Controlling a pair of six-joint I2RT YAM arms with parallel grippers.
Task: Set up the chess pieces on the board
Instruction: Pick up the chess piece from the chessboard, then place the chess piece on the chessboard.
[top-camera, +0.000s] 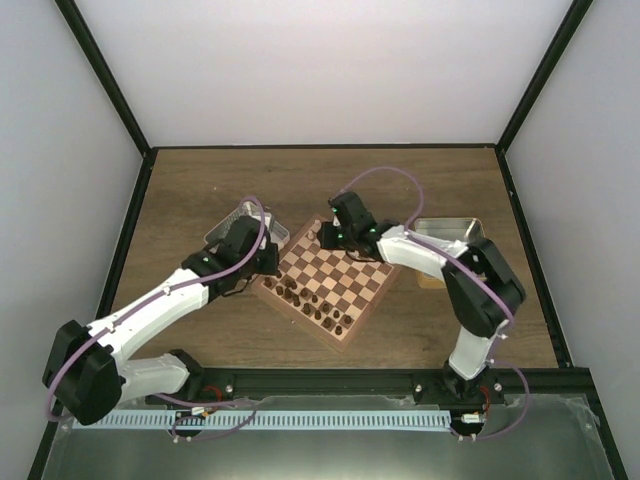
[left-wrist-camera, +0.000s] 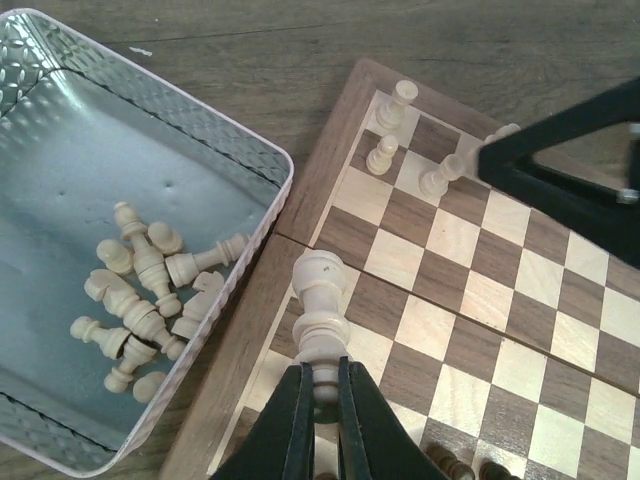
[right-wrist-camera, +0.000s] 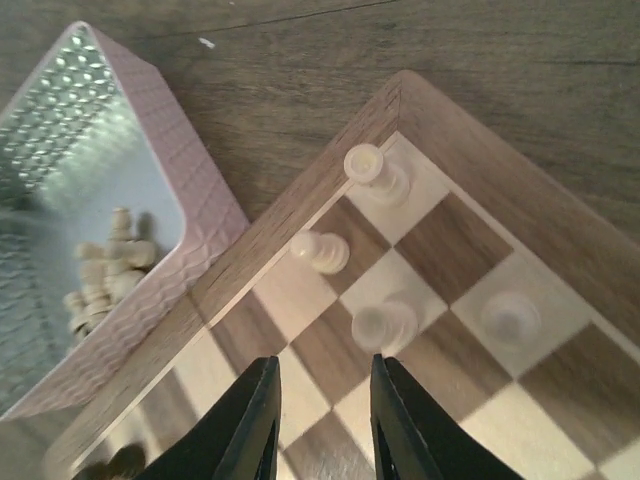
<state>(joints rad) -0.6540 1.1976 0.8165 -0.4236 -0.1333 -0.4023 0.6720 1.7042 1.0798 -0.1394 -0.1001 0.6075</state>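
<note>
The board (top-camera: 345, 280) lies as a diamond between the arms. My left gripper (left-wrist-camera: 322, 375) is shut on the base of one light beige chess piece (left-wrist-camera: 320, 300), held tilted over the board's (left-wrist-camera: 480, 290) left edge. More chess pieces (left-wrist-camera: 140, 290) lie loose in the silver tray (left-wrist-camera: 200, 110) beside it. My right gripper (right-wrist-camera: 323, 375) hovers open over the board's far corner (right-wrist-camera: 470, 250), with nothing between its fingers. Several light pieces stand on the squares there: one in the corner (right-wrist-camera: 375, 172), one by the rim (right-wrist-camera: 320, 250), and one just ahead of the fingertips (right-wrist-camera: 383, 325).
Dark brown pieces (top-camera: 310, 305) line the board's near-left edge. A silver tray (top-camera: 232, 225) sits at the board's left, under the left arm, and another (top-camera: 447, 230) at its right behind the right arm. Black frame posts and white walls enclose the table.
</note>
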